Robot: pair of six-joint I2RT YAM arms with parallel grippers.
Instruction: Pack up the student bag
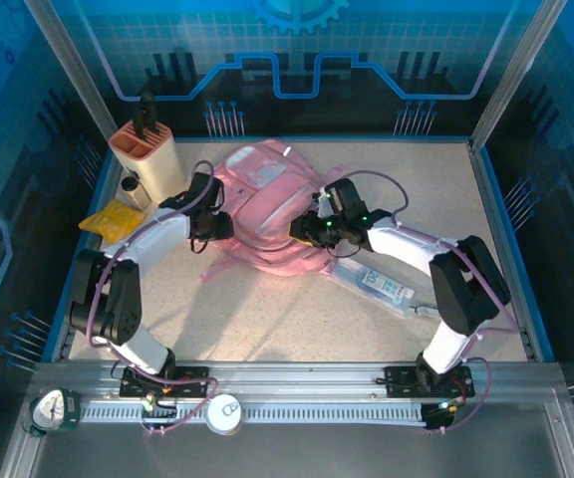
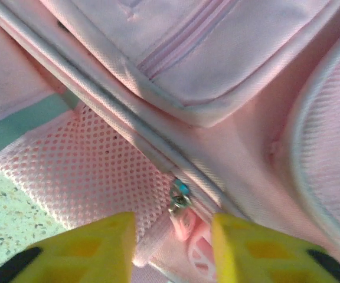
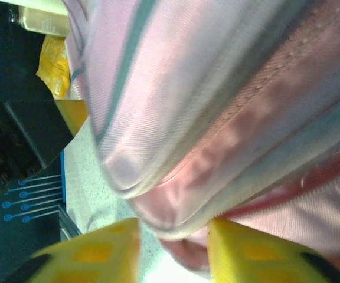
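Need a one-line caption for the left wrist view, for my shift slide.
Left gripper open around the zipper pull on the pink bag, beside its mesh pocket.

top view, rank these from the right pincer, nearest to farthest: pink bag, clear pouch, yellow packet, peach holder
1. Student bag: mid-table, right at the right pincer.
2. Clear pouch: right of the bag, beside the right arm.
3 and 4. Peach holder at the far left corner and yellow packet at the left edge: both well beyond the bag, too close to call.
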